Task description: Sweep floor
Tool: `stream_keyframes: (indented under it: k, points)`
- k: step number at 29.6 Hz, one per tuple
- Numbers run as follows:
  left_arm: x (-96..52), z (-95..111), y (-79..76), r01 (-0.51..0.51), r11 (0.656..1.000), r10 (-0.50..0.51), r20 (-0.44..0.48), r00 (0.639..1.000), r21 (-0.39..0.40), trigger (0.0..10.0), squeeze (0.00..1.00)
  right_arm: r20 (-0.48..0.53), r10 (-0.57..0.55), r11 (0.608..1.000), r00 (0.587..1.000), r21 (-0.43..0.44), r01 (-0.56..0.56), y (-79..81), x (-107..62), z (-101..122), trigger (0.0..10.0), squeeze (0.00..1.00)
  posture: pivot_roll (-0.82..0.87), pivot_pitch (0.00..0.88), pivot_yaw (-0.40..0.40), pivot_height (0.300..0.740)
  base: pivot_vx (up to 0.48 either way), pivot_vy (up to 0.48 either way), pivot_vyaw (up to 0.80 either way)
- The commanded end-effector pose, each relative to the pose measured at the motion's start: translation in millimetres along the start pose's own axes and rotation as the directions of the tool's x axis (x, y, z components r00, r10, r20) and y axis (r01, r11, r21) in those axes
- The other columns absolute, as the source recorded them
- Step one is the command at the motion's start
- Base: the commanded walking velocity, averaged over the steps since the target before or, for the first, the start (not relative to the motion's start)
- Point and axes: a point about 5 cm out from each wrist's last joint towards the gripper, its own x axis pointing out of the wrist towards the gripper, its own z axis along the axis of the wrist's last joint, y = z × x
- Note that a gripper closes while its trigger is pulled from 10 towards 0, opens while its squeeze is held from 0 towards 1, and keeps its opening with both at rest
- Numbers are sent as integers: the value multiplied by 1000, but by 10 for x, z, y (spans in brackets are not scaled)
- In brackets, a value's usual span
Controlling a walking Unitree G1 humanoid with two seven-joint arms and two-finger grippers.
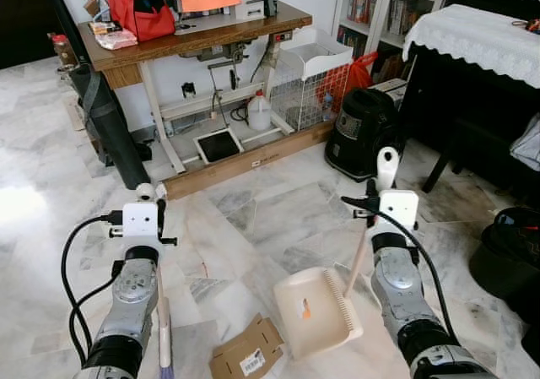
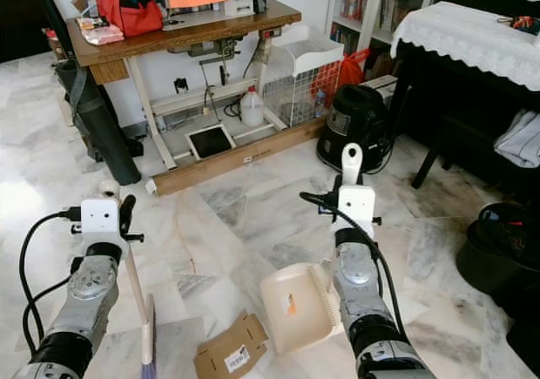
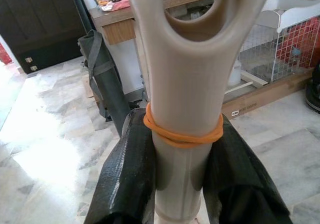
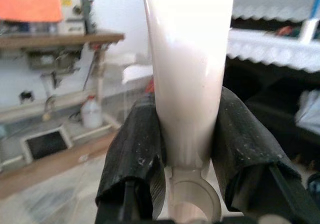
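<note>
Gripping broom [image 1: 162, 328] and dustpan [image 1: 316, 311], both pincers over marble floor [image 1: 253, 210] beside sewing table [image 1: 198, 37].

Glossy marble floor [image 1: 270, 219], smooth cream plastic dustpan [image 1: 316, 313], matt brown cardboard [image 1: 246, 350].

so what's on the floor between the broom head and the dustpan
A flattened cardboard piece with a barcode label lies between the broom and the dustpan, seen in both eye views.

Marble floor [image 1: 270, 202], wooden sewing table [image 1: 198, 33], bookshelf [image 1: 380, 8], lace-draped piano [image 1: 481, 58].
</note>
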Motion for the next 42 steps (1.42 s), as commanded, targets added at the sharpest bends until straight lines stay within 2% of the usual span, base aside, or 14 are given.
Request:
stream_keyframes:
  k: [1,14,20,36,40,42]
  points:
    - [32,76,28,-2,1000,2,33,999,7,10000,0,79,-12,1000,997,3,12,-33,82,154,10000,0,3,0,24,740,0,0,0]
    - [9,68,36,4,1000,-4,31,1000,10,10000,0,-74,38,999,997,-28,-40,24,-101,-159,10000,0,5,0,27,740,0,0,0]
    - [-34,62,43,2,1000,-3,34,999,10,10000,0,-124,37,997,992,-56,-44,3,-161,-263,10000,0,15,0,21,740,0,0,0]
    - [-116,41,54,-2,1000,2,22,1000,7,10000,0,-206,86,994,975,-49,-98,64,-278,-422,10000,0,30,51,11,740,0,0,0]
    - [-107,49,63,-2,1000,2,24,1000,8,10000,0,-268,65,995,961,-50,-81,77,-299,-490,10000,0,30,49,15,740,0,0,0]
    - [-94,60,50,11,1000,-11,23,1000,9,10000,0,-327,48,998,944,-22,-59,78,-328,-556,10000,0,35,46,16,740,0,0,0]
